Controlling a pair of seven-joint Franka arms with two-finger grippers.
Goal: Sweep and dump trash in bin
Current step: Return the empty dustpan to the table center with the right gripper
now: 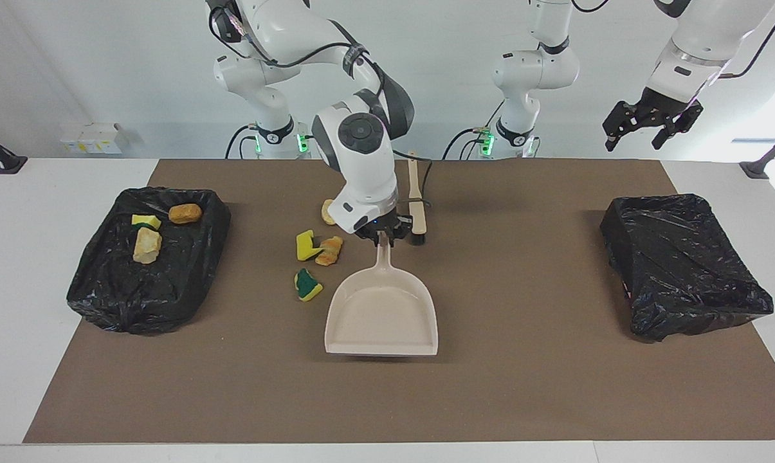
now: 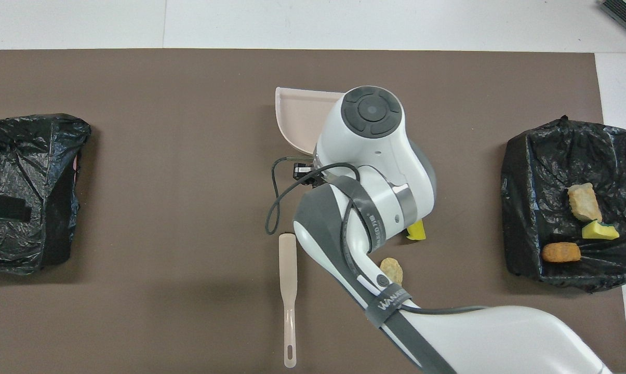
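1. White walls and a white table (image 1: pixel 14 308) are recorded, the table carrying a brown mat (image 1: pixel 522 386) that covers most of its top.
2. Right gripper (image 1: pixel 382 236): found over the middle of the mat, fingers pressed together on the handle of the beige dustpan (image 1: pixel 382 318). The pan's long axis is seen running from the robots' edge toward the opposite edge, handle toward the robots, open mouth pointing away.
3. Left gripper (image 1: pixel 651 125): held high near the bin at the left arm's end, jaws spread and empty; this arm is judged to be waiting.
4. Trash, loose on the mat, four pieces: a tan lump (image 1: pixel 328 211), a yellow sponge piece (image 1: pixel 306 244) touching an orange lump (image 1: pixel 329 251), and a green-topped sponge piece (image 1: pixel 308 284). All are placed beside the dustpan, toward the right arm's end, none in front of its mouth.
5. Trash, already binned, three pieces (image 1: pixel 148 244): listed in the black-lined bin (image 1: pixel 104 296) at the right arm's end.
6. Second black-lined bin (image 1: pixel 683 270): noted at the left arm's end, no trash visible in it.
7. Brush (image 1: pixel 417 202): laid just beside the right gripper, long axis toward the robots' edge, bristles pointing away; judged the left arm's to fetch.
8. Judgement: the pan's mouth is to be turned sideways toward the loose pieces before sweeping.
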